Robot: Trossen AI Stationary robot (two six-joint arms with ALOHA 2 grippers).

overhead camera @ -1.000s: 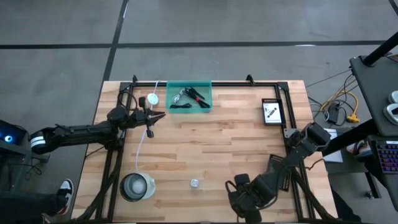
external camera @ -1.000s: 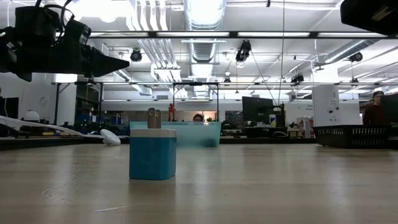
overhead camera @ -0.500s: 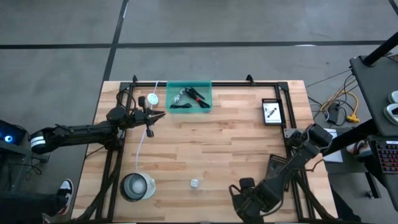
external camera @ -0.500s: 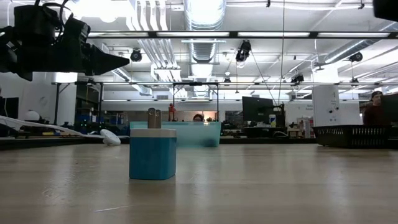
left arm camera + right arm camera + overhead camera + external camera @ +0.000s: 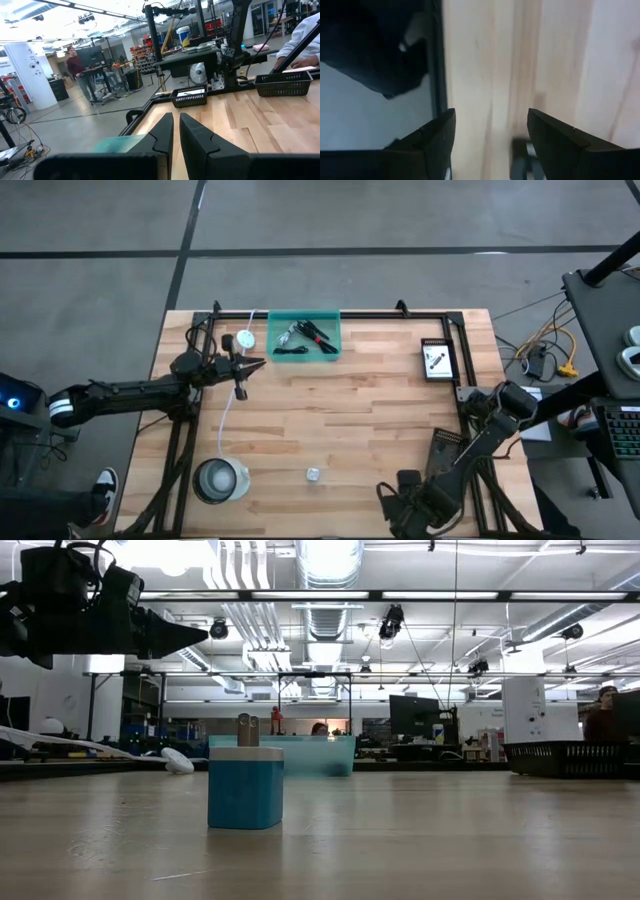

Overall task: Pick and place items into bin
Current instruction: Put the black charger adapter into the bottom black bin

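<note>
Your right gripper (image 5: 385, 498), fingers spread and empty, sits low by the table's near edge. The teal bin (image 5: 305, 335) already holds cable and clip. Swing away from the small blue block (image 5: 313, 474). Left gripper (image 5: 250, 366) hovers nearly closed, empty.

I see a grey-white round container (image 5: 220, 479) at the table's (image 5: 350, 420) near-left corner, white disc (image 5: 244, 339) w/ cord (image 5: 229, 412) far-left, black perforated board (image 5: 438, 360) far-right, small blue block (image 5: 246, 787) near the container.
</note>
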